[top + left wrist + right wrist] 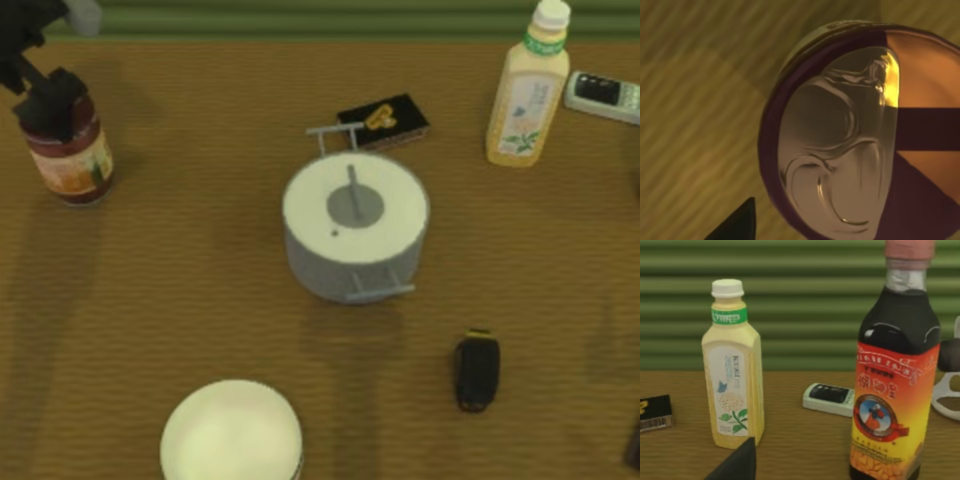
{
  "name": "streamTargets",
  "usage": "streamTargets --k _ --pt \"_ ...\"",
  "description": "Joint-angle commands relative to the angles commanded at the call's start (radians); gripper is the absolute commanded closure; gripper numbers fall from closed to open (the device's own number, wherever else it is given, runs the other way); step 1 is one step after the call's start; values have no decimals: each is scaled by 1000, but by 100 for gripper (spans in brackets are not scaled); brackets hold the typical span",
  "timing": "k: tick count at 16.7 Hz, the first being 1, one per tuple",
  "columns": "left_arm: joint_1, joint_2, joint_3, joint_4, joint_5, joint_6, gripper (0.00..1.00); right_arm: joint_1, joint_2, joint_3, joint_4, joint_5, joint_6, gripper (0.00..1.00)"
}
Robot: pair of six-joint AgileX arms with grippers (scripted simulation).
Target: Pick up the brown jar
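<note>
The brown jar stands at the table's far left, dark reddish-brown with an orange-and-cream label. My left gripper is at its lid and hides most of the top. In the left wrist view the brown jar fills the picture, and one dark fingertip shows beside it with a strip of table between them. The left gripper is open around the jar. My right arm is parked at the right edge; its one visible fingertip stands wide of centre, open on nothing.
A grey round pot with a white lid sits mid-table, a black box behind it. The pale-yellow bottle and a remote stand far right. A black device and white bowl lie near. A dark sauce bottle is close to the right wrist.
</note>
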Motion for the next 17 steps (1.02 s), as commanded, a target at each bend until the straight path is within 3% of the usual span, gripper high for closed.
streamTargets --k 6,12,17 --pt "5 149 208 -78 3 64 0 0 0 0 0 0 0 0" --pt "-1 147 202 -74 2 62 0 0 0 0 0 0 0 0" --pt "-1 120 39 58 2 58 0 0 0 0 0 0 0 0"
